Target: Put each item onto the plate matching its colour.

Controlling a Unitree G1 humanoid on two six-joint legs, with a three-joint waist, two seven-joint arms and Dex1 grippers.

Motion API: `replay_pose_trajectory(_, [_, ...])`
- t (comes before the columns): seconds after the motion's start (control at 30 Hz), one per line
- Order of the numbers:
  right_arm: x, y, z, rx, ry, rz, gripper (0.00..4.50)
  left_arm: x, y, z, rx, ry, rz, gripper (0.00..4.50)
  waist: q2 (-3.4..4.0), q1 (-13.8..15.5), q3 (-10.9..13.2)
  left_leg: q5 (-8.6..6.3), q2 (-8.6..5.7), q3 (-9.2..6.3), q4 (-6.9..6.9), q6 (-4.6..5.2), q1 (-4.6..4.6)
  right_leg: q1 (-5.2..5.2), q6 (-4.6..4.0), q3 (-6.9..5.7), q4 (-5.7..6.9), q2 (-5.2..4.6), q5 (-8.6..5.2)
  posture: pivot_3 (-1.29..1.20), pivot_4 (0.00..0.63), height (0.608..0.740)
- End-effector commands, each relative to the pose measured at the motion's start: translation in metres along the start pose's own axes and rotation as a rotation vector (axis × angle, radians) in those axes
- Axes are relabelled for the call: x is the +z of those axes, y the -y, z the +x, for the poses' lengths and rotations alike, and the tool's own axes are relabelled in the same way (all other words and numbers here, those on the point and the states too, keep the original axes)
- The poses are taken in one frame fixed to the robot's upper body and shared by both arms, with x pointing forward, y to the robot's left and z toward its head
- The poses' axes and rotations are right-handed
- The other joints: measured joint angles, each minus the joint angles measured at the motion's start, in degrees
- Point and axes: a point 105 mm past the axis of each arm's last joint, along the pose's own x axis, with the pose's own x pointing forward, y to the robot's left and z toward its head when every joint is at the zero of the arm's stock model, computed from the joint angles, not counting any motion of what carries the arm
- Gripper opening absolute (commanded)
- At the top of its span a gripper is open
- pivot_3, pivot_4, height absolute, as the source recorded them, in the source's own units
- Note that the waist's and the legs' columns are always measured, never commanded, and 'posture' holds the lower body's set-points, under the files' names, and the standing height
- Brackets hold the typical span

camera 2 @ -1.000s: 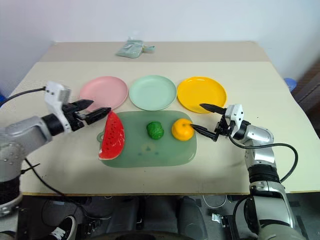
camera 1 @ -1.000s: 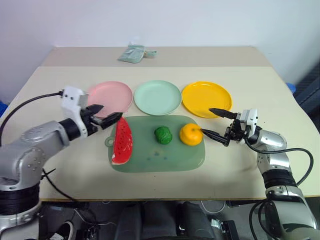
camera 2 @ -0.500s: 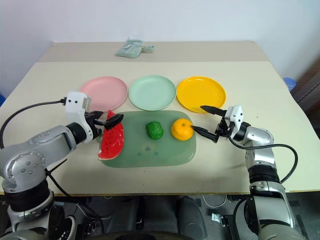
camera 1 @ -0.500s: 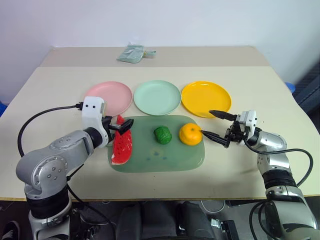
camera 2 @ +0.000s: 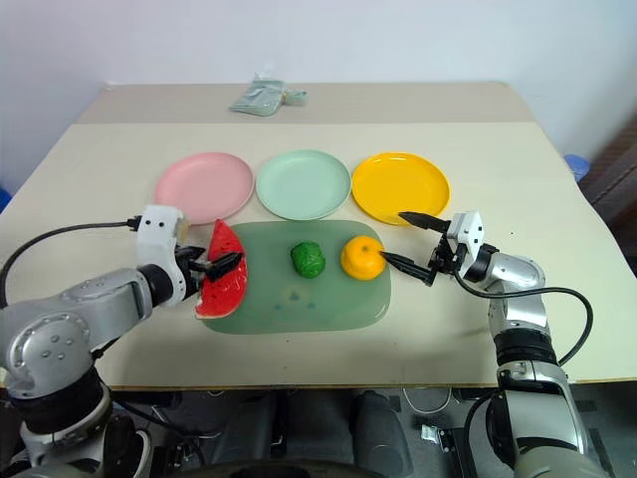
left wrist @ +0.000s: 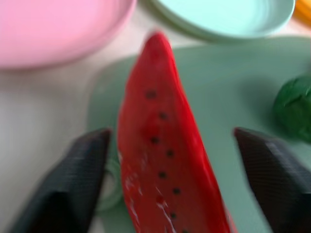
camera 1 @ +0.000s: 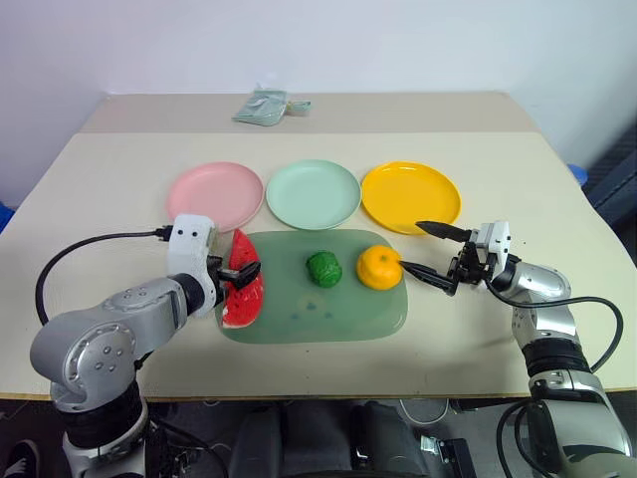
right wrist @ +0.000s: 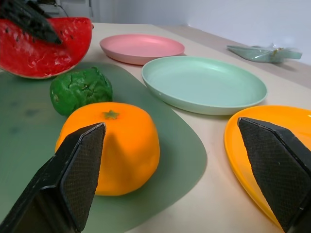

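Your left gripper (camera 1: pixel 242 275) sits at the watermelon (camera 1: pixel 245 287), one black finger on either side of the wedge; the fingers are still wide open around it, and they do not press on it. The watermelon stands on edge at the left end of the mat (camera 1: pixel 328 317), just in front of the pink plate (camera 1: pixel 214 192). Your right gripper (camera 1: pixel 425 250) is spread wide and points level at the orange (camera 1: pixel 379 267), which rests on the mat's right end; one fingertip is just beside the fruit, the other reaches toward the yellow plate (camera 1: pixel 411 195), and nothing is held. The green vegetable (camera 1: pixel 324 269) lies on the mat between watermelon and orange, in front of the mint plate (camera 1: pixel 314 193). All three plates are bare. A cloth (camera 1: pixel 265 106) lies at the table's (camera 1: pixel 518 179) far edge.
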Motion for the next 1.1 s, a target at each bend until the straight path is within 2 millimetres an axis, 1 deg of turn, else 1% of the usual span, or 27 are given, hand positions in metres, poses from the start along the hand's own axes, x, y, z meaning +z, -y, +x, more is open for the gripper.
replay_pose_trajectory(0.03, [0.010,0.006,-0.001,-0.009,0.017,-0.041,4.50,0.006,0.001,-0.002,0.005,0.044,0.019,2.21,0.02,0.04,-0.01,0.00,0.00,0.00,0.00,0.00,0.00,0.00,0.00,0.00,0.00,0.00,0.00,0.00,0.150,0.740])
replay_pose_trajectory(0.07, [0.010,0.006,-0.001,-0.009,0.016,-0.044,4.50,0.005,0.000,-0.002,0.008,0.041,0.023,1.76,0.01,0.10,-0.01,0.00,0.00,0.00,0.01,0.00,0.01,0.02,0.00,0.00,0.00,0.00,0.00,0.00,0.150,0.740])
replay_pose_trajectory(0.1, [0.011,0.007,-0.002,-0.010,0.016,-0.044,4.50,0.005,0.000,-0.001,0.013,0.040,0.028,1.56,0.01,0.11,-0.01,0.00,0.00,0.00,0.02,0.00,0.01,0.02,-0.01,0.00,0.00,0.00,0.00,0.00,0.150,0.740])
replay_pose_trajectory(0.17, [0.010,0.007,-0.002,-0.012,0.016,-0.044,4.50,0.010,-0.001,0.000,0.009,0.058,0.033,1.56,0.01,0.09,-0.01,0.00,-0.01,0.00,0.03,0.00,0.01,0.03,0.00,0.00,-0.01,-0.01,0.00,0.00,0.150,0.740])
replay_pose_trajectory(0.23, [0.011,0.007,-0.001,-0.020,0.025,-0.035,4.50,0.020,-0.003,-0.001,0.009,0.097,0.069,1.56,0.01,0.04,-0.01,0.00,-0.01,0.00,0.02,0.00,0.01,0.02,-0.01,0.00,0.00,0.00,0.00,0.00,0.150,0.740])
replay_pose_trajectory(0.3, [0.015,0.006,0.000,-0.016,0.043,-0.026,4.50,0.033,0.000,-0.004,-0.023,0.147,0.098,1.56,0.01,0.03,-0.01,0.00,0.00,0.00,0.02,0.00,0.01,0.02,-0.01,0.00,0.00,0.00,0.00,0.00,0.150,0.740])
replay_pose_trajectory(0.33, [0.019,0.006,0.001,-0.008,0.060,-0.023,4.50,0.038,-0.004,-0.005,-0.012,0.164,0.098,1.56,0.01,0.06,-0.01,0.00,0.00,0.00,0.02,0.00,0.00,0.02,-0.01,0.00,0.00,0.00,0.00,0.00,0.150,0.740])
replay_pose_trajectory(0.4, [0.038,0.006,0.004,0.010,0.143,0.008,4.50,0.059,-0.012,-0.009,0.017,0.249,0.159,1.56,0.01,0.05,0.00,0.00,-0.01,0.00,0.02,0.00,0.00,0.02,-0.01,0.00,-0.01,-0.01,0.00,0.00,0.150,0.740])
replay_pose_trajectory(0.47, [0.058,0.004,0.007,0.038,0.216,0.049,4.50,0.074,-0.020,-0.011,0.028,0.307,0.109,1.56,0.02,0.08,0.00,0.00,-0.01,-0.01,0.01,0.00,-0.01,-0.01,-0.01,0.00,0.00,0.00,0.00,0.00,0.150,0.740])
replay_pose_trajectory(0.53, [0.069,-0.001,0.012,0.073,0.239,0.030,4.50,0.083,-0.028,-0.009,0.054,0.333,0.123,1.56,0.01,0.09,0.00,0.00,0.00,-0.01,0.02,0.00,-0.01,0.01,-0.01,-0.01,-0.01,0.00,0.00,0.00,0.150,0.740])
replay_pose_trajectory(0.6, [0.072,-0.008,0.016,0.118,0.226,0.026,4.50,0.093,-0.035,-0.005,0.074,0.379,0.168,1.56,0.02,0.09,0.00,-0.01,-0.01,0.00,0.00,0.00,-0.01,0.01,-0.01,-0.01,-0.04,-0.01,0.00,0.00,0.150,0.740])
replay_pose_trajectory(0.67, [0.071,-0.013,0.020,0.137,0.203,-0.002,4.50,0.101,-0.050,0.001,0.120,0.411,0.187,1.56,0.02,0.10,0.00,-0.01,-0.01,0.00,-0.03,0.00,-0.01,-0.01,-0.01,-0.02,-0.05,0.00,0.00,0.00,0.150,0.740])
replay_pose_trajectory(0.73, [0.069,-0.011,0.025,0.121,0.186,-0.017,4.50,0.108,-0.064,0.009,0.145,0.435,0.236,1.56,0.01,0.21,0.00,-0.01,-0.01,0.01,-0.02,0.00,-0.01,-0.01,-0.01,-0.03,-0.04,0.00,0.00,0.00,0.150,0.740])
replay_pose_trajectory(0.77, [0.068,-0.008,0.027,0.100,0.181,-0.012,4.50,0.111,-0.071,0.013,0.140,0.450,0.209,1.56,0.01,0.25,0.00,-0.01,-0.01,0.01,-0.01,0.00,-0.02,-0.02,-0.02,-0.03,-0.04,0.02,0.01,0.00,0.150,0.740])
replay_pose_trajectory(0.8, [0.066,-0.004,0.029,0.072,0.176,-0.003,4.50,0.114,-0.078,0.017,0.143,0.464,0.171,1.56,0.01,0.30,0.00,-0.01,-0.01,0.02,0.00,0.00,-0.02,-0.02,-0.02,-0.04,-0.04,0.01,0.01,0.00,0.150,0.740])
replay_pose_trajectory(0.83, [0.065,-0.001,0.031,0.053,0.171,0.007,4.50,0.113,-0.087,0.023,0.165,0.451,0.169,1.56,0.01,0.32,0.00,-0.01,-0.01,0.03,0.00,0.01,-0.03,-0.03,-0.02,-0.03,-0.04,0.00,0.01,0.00,0.150,0.740])
replay_pose_trajectory(0.93, [0.063,0.001,0.034,0.020,0.164,0.017,4.50,0.106,-0.106,0.041,0.197,0.407,0.177,1.56,0.01,0.27,0.00,-0.01,-0.01,0.03,-0.01,0.01,-0.05,-0.05,-0.01,-0.03,-0.06,0.01,0.01,0.00,0.150,0.740])
replay_pose_trajectory(1.0, [0.064,0.000,0.036,0.013,0.171,0.021,4.50,0.100,-0.110,0.050,0.191,0.393,0.195,1.56,0.01,0.19,0.00,-0.01,-0.01,0.03,-0.05,0.01,-0.06,-0.07,0.00,-0.04,-0.05,0.00,0.01,0.00,0.150,0.740])
replay_pose_trajectory(1.1, [0.069,0.006,0.038,-0.042,0.203,0.032,4.50,0.098,-0.111,0.064,0.158,0.423,0.119,1.56,0.01,0.24,0.00,-0.01,-0.01,0.05,-0.05,0.01,-0.06,-0.08,0.01,-0.04,-0.04,0.00,0.01,0.00,0.150,0.740])
